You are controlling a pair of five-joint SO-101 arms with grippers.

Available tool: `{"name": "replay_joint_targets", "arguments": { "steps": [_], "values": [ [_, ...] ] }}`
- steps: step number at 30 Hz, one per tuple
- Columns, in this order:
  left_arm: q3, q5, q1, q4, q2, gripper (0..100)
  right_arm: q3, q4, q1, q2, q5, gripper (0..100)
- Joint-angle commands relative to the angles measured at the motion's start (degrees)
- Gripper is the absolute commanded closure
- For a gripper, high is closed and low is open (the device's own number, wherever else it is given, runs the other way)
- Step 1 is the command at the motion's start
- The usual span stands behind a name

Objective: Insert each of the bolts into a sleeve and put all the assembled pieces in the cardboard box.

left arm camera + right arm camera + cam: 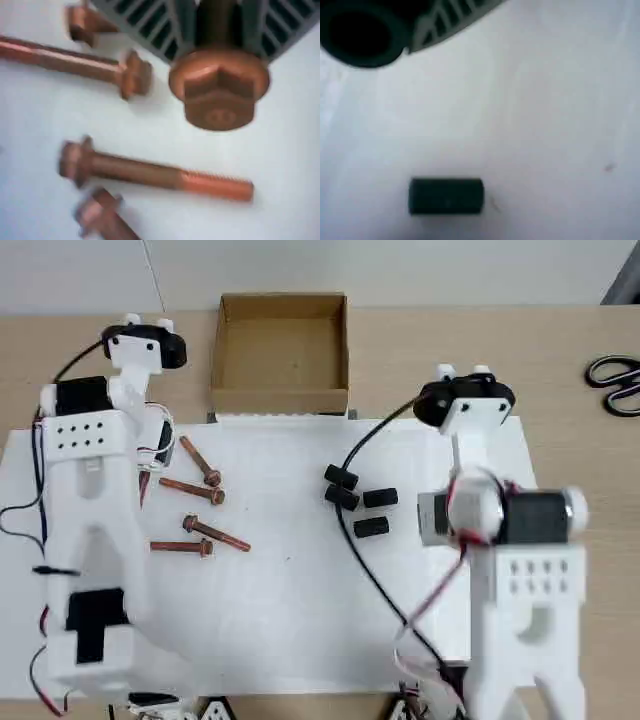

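Note:
My left gripper (216, 25) is shut on a copper bolt (218, 90), whose hex head faces the wrist camera, just above the white sheet (300, 610). Several more bolts (192, 489) lie loose on the sheet's left part, beside the left arm (90, 490). My right gripper (385, 27) is shut on a black sleeve (362, 32), open end toward the camera, with one ribbed finger (451, 17) beside it. Another sleeve (446, 196) lies on its side below. Several sleeves (371, 527) sit mid-sheet. The cardboard box (282, 390) stands at the back centre.
Scissors (615, 383) lie on the wooden table at the far right. A black cable (365, 560) runs across the sheet from the right arm (500, 520) toward the front edge. The rest of the sheet's middle and front is bare.

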Motion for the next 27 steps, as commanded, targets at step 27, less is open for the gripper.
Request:
{"name": "replay_joint_targets", "arguments": {
  "steps": [27],
  "values": [
    [32.8, 41.8, 12.2, -16.4, -66.7, 100, 32.4, -10.3, -21.5, -50.2, -10.3, 99.6]
  ]
}}
